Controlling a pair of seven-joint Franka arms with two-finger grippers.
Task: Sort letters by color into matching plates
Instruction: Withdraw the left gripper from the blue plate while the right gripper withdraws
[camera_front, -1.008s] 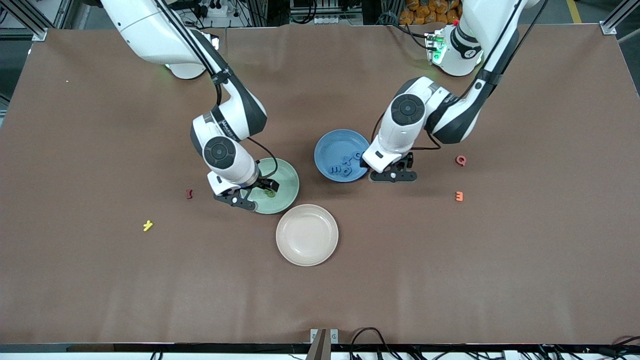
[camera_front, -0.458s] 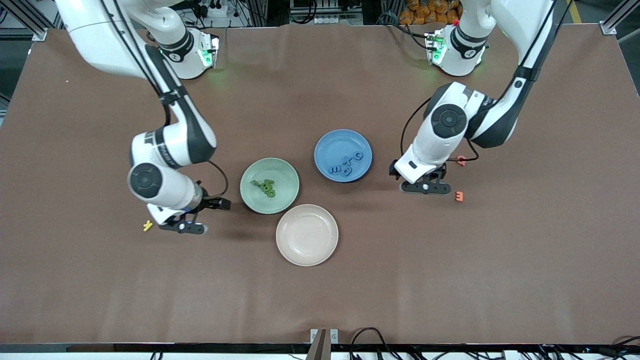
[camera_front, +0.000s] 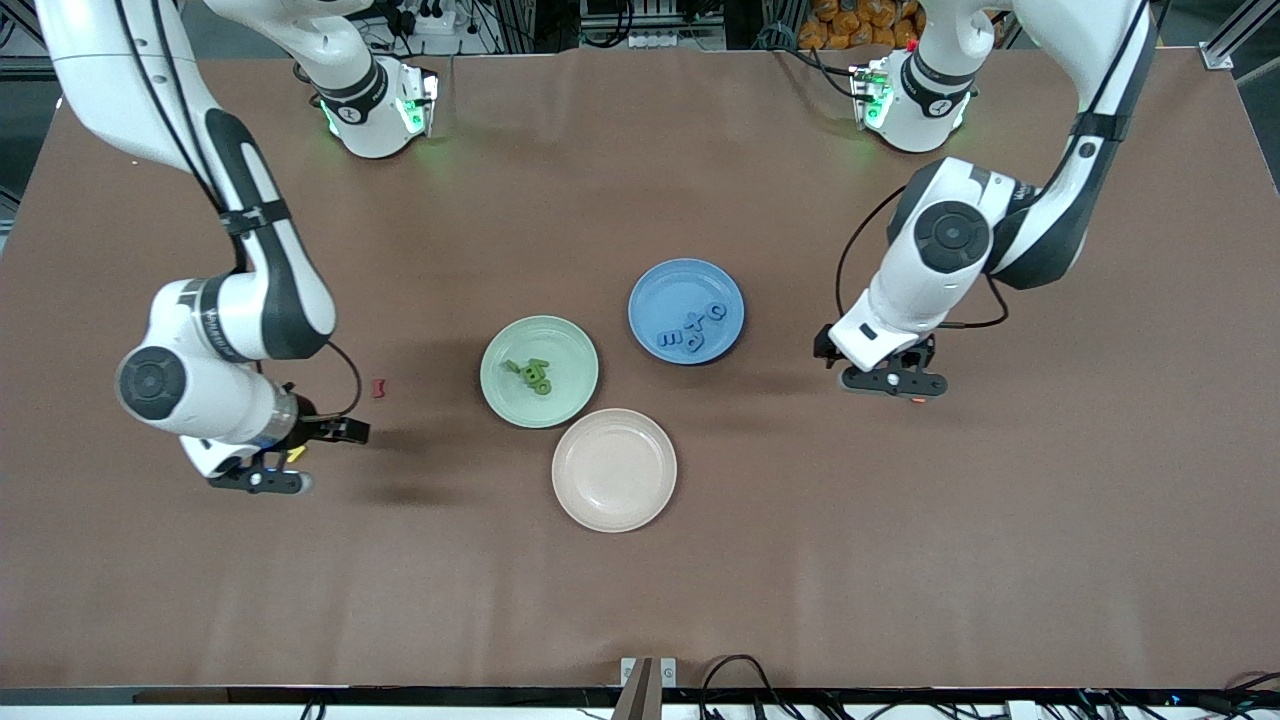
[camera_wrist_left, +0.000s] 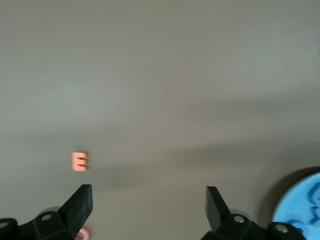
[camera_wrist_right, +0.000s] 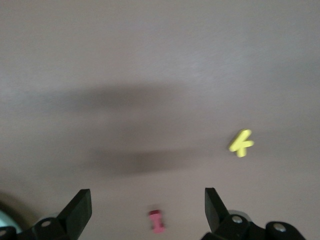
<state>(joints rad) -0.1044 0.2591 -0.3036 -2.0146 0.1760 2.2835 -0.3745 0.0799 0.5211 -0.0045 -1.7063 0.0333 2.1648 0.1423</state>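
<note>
Green letters lie in the mint plate and blue letters in the blue plate, both mid-table. Toward the right arm's edge the right gripper hangs wide open and empty over the yellow letter. Toward the left arm's edge the left gripper hangs equally wide and empty over the orange letter.

An orange toy letter, lying on the desk, can be read as E. Apart from the toy letters, no text or label can be read.
</note>
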